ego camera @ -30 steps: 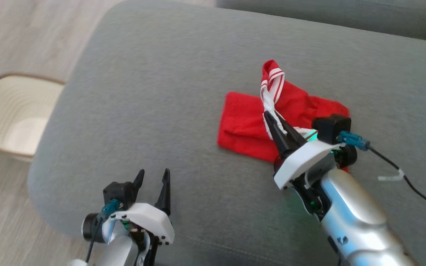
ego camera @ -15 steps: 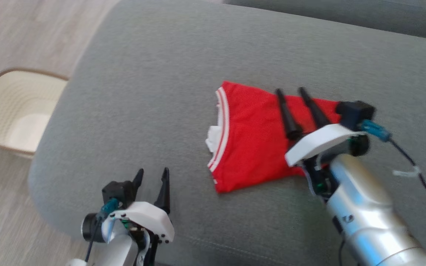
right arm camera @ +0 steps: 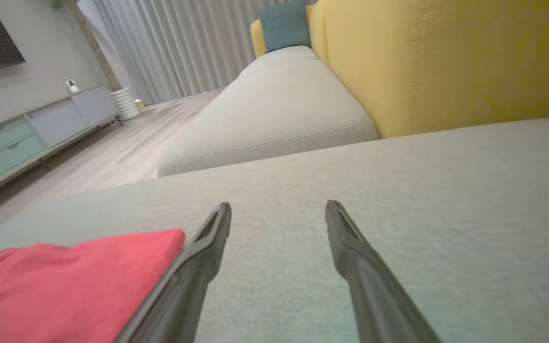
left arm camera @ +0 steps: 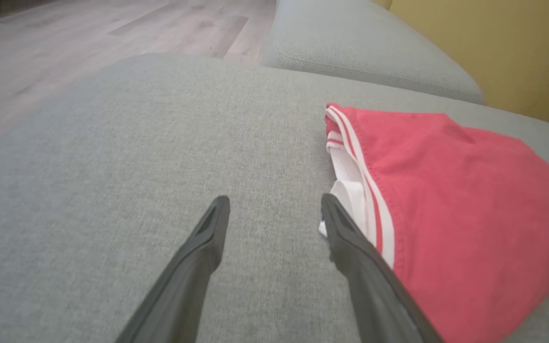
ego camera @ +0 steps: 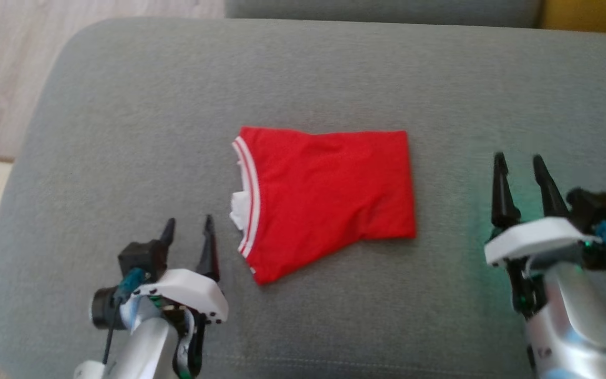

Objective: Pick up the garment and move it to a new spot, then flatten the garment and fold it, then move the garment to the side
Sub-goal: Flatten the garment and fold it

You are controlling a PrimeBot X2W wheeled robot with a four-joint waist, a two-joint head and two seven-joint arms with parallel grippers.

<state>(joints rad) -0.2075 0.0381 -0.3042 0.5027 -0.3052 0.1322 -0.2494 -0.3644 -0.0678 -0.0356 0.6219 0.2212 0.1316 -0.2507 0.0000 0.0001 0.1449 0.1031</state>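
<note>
Folding looks done: the red garment point(ego camera: 329, 195) lies as a soft, roughly square packet mid-cushion on the grey woven sofa cushion point(ego camera: 124, 116), with white-striped trim and white lining at its left edge. The left gripper point(ego camera: 188, 221) and right gripper point(ego camera: 518, 157) flank it, both spread open and empty. Moving it aside appears to remain.

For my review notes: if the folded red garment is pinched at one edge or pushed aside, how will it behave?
Probably floppy: the red garment lies in soft, wrinkled layers, so a one-edge lift would likely unfold it. It looks thin, so likely light. On the textured grey cushion, a push may bunch it rather than slide it.
</note>
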